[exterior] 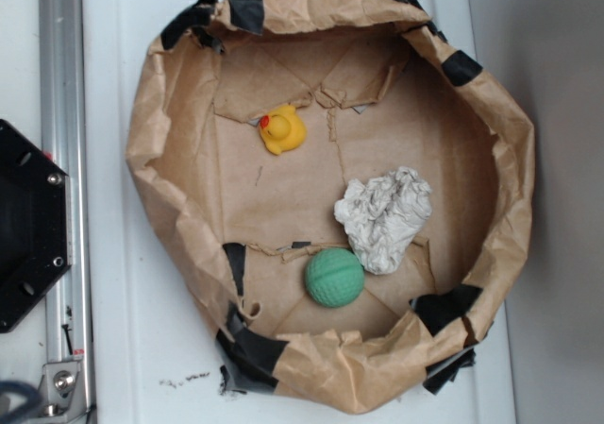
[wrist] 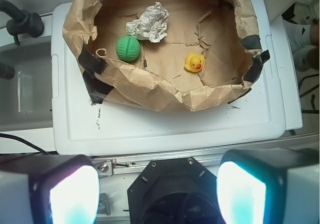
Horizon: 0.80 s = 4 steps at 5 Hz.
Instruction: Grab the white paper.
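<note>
We see a white lid [exterior: 123, 348] filling the exterior view, bearing a brown kraft paper basin [exterior: 170, 188] patched with black tape. Inside it, right of centre, lies the white paper [exterior: 384, 218], touching the green ball [exterior: 334, 277] below it; 1 yellow duck [exterior: 282, 129] sits apart, upper left. In the wrist view the gripper [wrist: 157, 194] stands spread wide at the bottom edge, well short of the basin.
</note>
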Tool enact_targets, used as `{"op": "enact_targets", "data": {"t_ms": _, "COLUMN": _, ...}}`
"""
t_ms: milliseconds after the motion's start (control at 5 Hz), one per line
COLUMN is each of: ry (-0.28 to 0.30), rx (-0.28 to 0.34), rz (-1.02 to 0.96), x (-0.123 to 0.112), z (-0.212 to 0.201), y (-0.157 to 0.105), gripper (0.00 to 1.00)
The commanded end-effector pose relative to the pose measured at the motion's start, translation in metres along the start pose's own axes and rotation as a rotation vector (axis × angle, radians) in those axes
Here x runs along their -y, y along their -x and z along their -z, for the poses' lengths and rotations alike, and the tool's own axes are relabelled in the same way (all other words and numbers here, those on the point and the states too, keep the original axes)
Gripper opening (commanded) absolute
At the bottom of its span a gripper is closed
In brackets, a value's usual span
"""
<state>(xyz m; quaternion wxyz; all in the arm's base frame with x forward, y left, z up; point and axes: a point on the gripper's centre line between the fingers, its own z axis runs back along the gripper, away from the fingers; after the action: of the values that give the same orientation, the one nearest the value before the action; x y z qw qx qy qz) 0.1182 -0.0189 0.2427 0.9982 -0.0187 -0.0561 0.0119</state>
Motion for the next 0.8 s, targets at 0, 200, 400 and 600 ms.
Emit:
{"op": "enact_targets", "data": {"t_ms": 0, "ry": 0.000, "rx": 0.000, "rz": 0.000, "x": 0.000, "z": 0.000, "y": 0.000, "gripper": 1.00}}
{"op": "enact_targets", "data": {"t_ms": 200, "ry": -0.005, "rx": 0.029, "rz": -0.073, "x": -0.001, "z": 0.023, "y": -0.030, "gripper": 1.00}}
{"op": "enact_targets", "data": {"t_ms": 400, "ry": -0.005, "rx": 0.054, "rz": -0.149, "x": -0.006, "z": 0.044, "y": -0.055, "gripper": 1.00}}
{"op": "enact_targets", "data": {"t_ms": 600, "ry": 0.021, "rx": 0.174, "rz": -0.305, "x": -0.009, "z": 0.067, "y": -0.083, "gripper": 1.00}}
